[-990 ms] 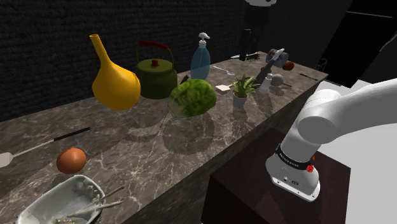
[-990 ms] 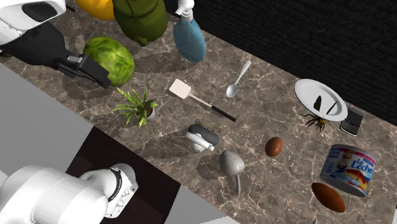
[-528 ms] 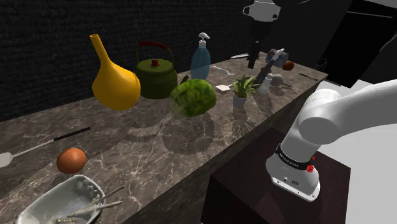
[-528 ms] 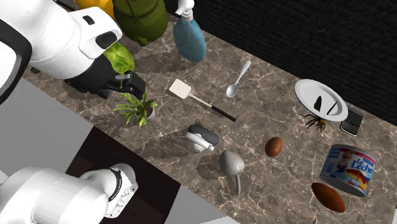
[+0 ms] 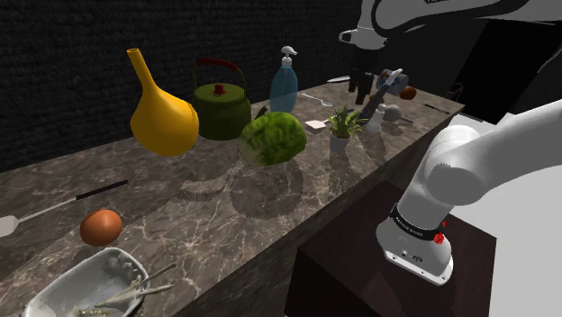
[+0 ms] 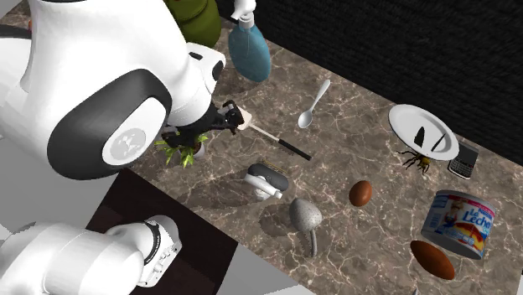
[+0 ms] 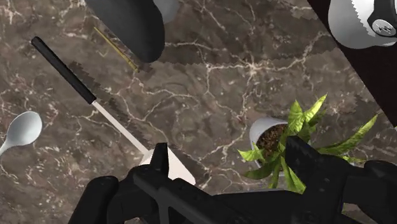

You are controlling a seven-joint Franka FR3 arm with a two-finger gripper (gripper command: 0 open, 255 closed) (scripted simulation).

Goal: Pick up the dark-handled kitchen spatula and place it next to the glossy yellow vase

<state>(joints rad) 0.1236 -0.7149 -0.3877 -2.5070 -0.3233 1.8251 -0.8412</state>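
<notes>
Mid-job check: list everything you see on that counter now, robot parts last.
spatula: one, pale blade, dark handle, below gripper
vase: one, yellow, beside kettle
kettle: one, green, beside cabbage
cabbage: one, green, before bottle
bottle: one, blue, behind cabbage
potted plant: one, green, near spatula
spoon: one, white, beyond spatula
plate: one, white, second exterior view's right
can: one, labelled, beside brown ovals
brown ovals: two, near can
egg: one, orange-brown, shoulder view's lower left
counter: one, dark, marbled
gripper: one, black, open, over spatula blade
arm: one, white, dark joints
</notes>
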